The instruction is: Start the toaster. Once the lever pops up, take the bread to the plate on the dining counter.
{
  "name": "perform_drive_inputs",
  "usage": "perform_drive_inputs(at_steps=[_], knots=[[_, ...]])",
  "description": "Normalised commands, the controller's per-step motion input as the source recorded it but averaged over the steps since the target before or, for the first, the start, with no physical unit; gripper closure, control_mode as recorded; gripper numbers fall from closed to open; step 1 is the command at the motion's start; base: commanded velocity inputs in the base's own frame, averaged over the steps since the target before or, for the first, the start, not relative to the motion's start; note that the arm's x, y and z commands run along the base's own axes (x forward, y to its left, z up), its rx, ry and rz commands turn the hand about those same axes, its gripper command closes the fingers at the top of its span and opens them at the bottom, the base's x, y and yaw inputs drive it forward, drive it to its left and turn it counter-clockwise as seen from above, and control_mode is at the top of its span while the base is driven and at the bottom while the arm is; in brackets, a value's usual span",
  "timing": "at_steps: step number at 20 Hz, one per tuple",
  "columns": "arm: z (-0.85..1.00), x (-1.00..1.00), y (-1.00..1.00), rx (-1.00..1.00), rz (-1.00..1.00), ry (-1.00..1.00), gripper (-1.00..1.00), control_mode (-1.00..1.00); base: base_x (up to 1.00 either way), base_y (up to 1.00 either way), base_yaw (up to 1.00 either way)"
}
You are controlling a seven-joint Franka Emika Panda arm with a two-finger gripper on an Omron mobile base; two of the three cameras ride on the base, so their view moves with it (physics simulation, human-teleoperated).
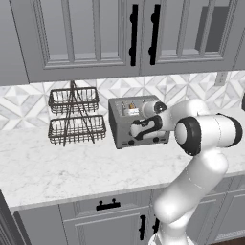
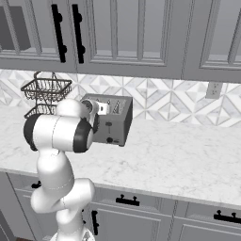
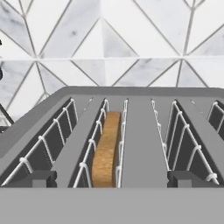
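**Open claw poised over toaster slots**

Two-finger claw [image 3: 112, 178] spread wide, grasping nothing, dark fingertips [image 3: 38, 178] low at either side in the hand view. Directly ahead and between those tips: boxy grey brushed-metal toaster [image 3: 144, 131], wire-guarded slots running away from the claw. Golden-tan slice of bread with darker crust [image 3: 107, 151] standing on edge in the second slot from the left, just left of the claw's midline, untouched. Beyond it, a white, grey-veined diamond-tiled backsplash [image 3: 109, 39].

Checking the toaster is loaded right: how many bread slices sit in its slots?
1. The bread stands in the toaster's second slot from the left in the hand view; the other slots look empty.
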Motion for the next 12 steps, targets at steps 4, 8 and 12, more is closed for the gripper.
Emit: perform_drive_inputs(at_steps=[4,8,12], knots=[[-0.01,0.0,0.0,0.0,0.0,0.0,-1.0,-1.0,0.0,0.0,0.0],[-0.01,0.0,0.0,0.0,-0.01,0.0,-1.0,-1.0,0.0,0.0,0.0],[-0.04,0.0,0.12,0.0,-0.02,0.0,-1.0,-1.0,0.0,0.0,0.0]])
